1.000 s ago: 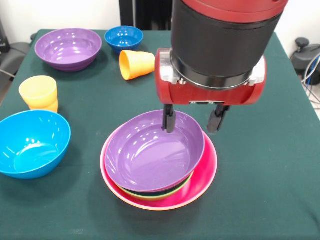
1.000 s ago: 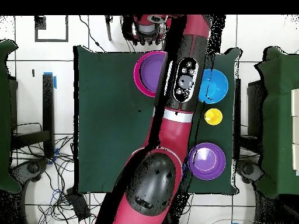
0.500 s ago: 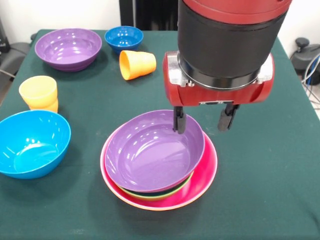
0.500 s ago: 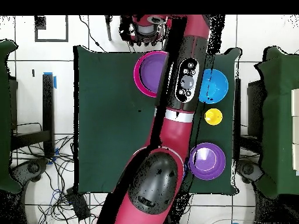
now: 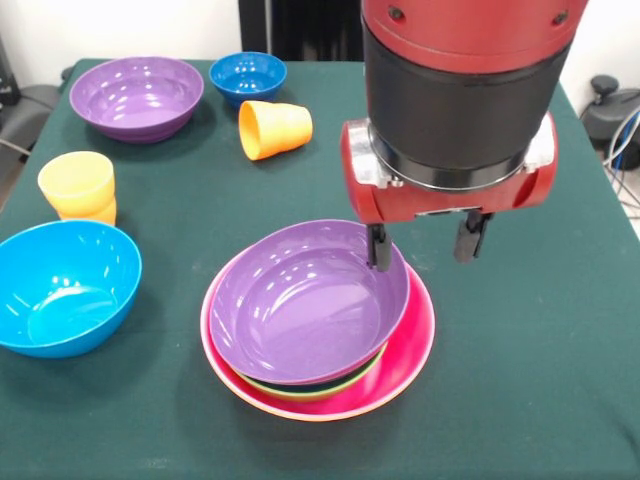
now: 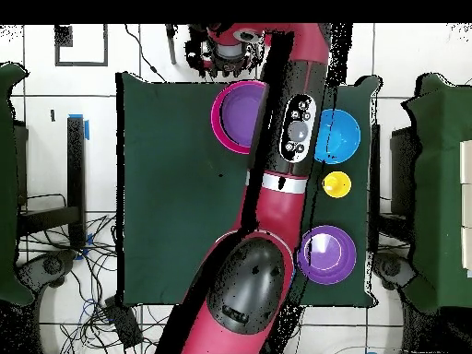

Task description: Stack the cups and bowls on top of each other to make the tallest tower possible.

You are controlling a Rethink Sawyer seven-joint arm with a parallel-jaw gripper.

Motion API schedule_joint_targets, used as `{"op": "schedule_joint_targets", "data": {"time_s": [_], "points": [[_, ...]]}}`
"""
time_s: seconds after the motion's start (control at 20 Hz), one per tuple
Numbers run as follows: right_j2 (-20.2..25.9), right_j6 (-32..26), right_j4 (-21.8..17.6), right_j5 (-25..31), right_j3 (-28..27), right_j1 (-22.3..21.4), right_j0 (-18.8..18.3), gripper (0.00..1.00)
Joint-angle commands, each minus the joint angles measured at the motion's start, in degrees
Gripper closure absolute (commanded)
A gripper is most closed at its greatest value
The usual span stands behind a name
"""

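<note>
Front view: the gripper (image 5: pixel 422 246) hangs with its jaws spread and holding nothing, one finger (image 5: pixel 377 247) seen against the far right rim of the top purple bowl (image 5: pixel 305 300), the other outside that rim, but the jaws are well above the bowl. You will find the tower (image 5: pixel 318 325) near the table's middle: this purple bowl nested in a green one, with the large pink bowl (image 5: pixel 412 345) outermost; a dark layer shows between purple and green, though its colour is hard to judge here.

Loose pieces lie well apart from the tower: a second purple bowl (image 5: pixel 137 97) and the small dark-blue bowl (image 5: pixel 247 77) at the far side, the light blue bowl (image 5: pixel 63 286) at the left edge, the orange cup (image 5: pixel 273 128) on its side, and the yellow cup (image 5: pixel 77 187) upright, apparently seated in another cup.

Treat every piece as light, rigid, glossy plastic, likely slippery. Take bowls by pinching the rim wall; take cups across the tapered body.
</note>
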Motion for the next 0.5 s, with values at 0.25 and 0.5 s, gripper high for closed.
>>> {"op": "schedule_joint_targets", "data": {"time_s": [0.25,0.5], "points": [[-7.5,-1.1,2.1,-2.9,6.9,1.4,-0.4,0.00],[-8.3,0.1,2.4,-4.3,6.7,2.5,0.3,0.00]]}}
